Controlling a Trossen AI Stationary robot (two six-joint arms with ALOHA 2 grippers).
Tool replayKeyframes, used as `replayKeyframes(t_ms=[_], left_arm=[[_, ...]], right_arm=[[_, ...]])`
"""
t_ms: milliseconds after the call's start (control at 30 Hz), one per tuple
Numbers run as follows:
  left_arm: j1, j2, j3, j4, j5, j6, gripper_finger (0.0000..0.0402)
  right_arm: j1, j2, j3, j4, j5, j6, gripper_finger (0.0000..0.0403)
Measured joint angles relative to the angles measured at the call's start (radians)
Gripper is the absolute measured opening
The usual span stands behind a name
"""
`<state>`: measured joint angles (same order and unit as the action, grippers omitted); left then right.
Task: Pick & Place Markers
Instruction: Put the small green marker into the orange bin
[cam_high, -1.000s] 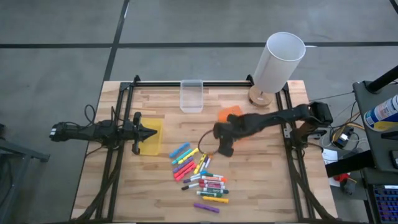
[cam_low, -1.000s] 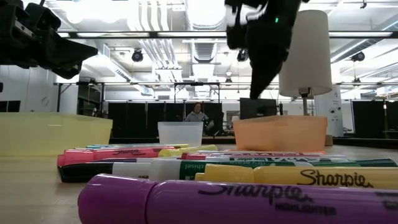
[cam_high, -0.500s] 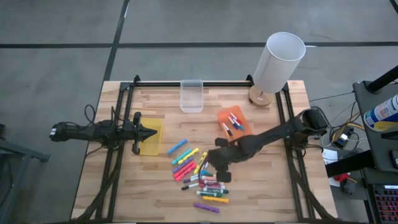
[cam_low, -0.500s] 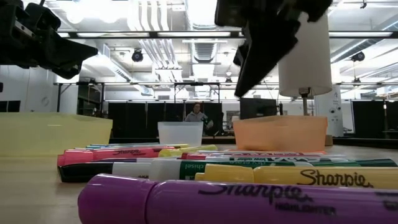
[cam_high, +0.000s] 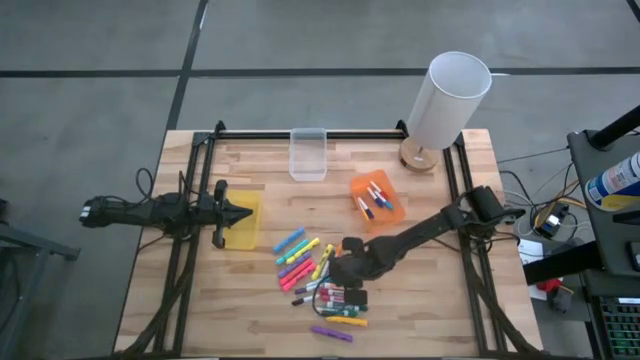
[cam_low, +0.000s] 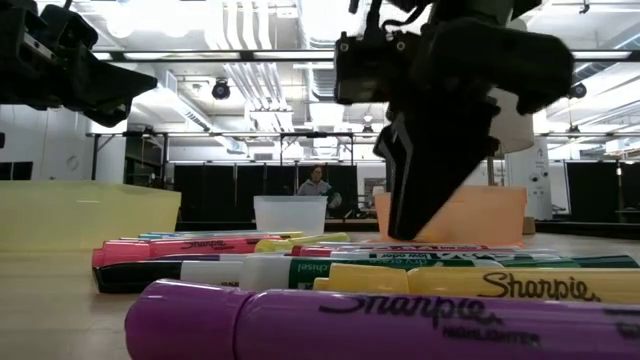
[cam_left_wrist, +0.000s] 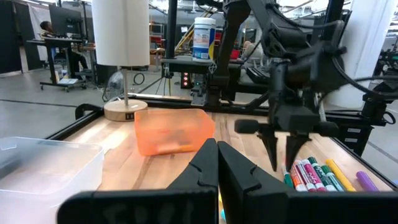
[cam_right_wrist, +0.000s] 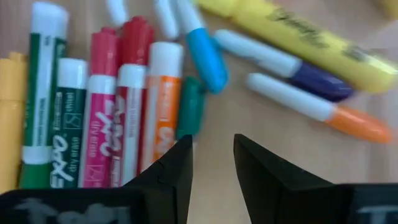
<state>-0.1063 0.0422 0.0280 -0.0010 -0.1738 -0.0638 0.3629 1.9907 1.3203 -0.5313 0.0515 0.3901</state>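
Note:
The markers (cam_high: 322, 290) lie in a loose pile on the wooden table, chunky highlighters mixed with slim white-barrelled ones (cam_right_wrist: 130, 112). A few more markers (cam_high: 375, 196) lie inside the orange bin (cam_high: 392, 212). My right gripper (cam_high: 336, 283) is low over the pile, pointing down and open. Its fingertips (cam_right_wrist: 213, 163) stand just above a green-capped marker (cam_right_wrist: 189, 106) and an orange-labelled one (cam_right_wrist: 165, 106). From the left wrist view its fingers (cam_left_wrist: 283, 163) hover a little above the markers (cam_left_wrist: 311, 174). My left gripper (cam_high: 245, 213) waits, shut, over the yellow bin (cam_high: 250, 232).
A clear bin (cam_high: 308, 155) sits at the far edge. A lamp with a white shade (cam_high: 448, 98) stands at the far right corner. A purple highlighter (cam_low: 400, 320) lies nearest the near edge. Bare wood shows on the table's near left part.
My right gripper has swung from above the orange bin toward the table's near edge and a little left, and has come down close over the marker pile. The orange bin with markers inside, covered by the arm before, now shows.

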Motion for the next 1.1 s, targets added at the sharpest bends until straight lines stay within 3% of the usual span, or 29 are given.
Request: replayKeyframes(t_ms=[333,733,1100], left_arm=[[0.000,0.000,0.000,0.000,0.000,0.000,0.0000],[0.000,0.000,0.000,0.000,0.000,0.000,0.0000],[0.000,0.000,0.000,0.000,0.000,0.000,0.0000]], right_arm=[[0.017,0.066,0.037,-0.012,-0.006,-0.005,0.0106],[0.008,0.058,0.035,-0.037,0.007,-0.008,0.0048],[0.000,0.041,0.036,-0.080,0.050,-0.008,0.0052]])
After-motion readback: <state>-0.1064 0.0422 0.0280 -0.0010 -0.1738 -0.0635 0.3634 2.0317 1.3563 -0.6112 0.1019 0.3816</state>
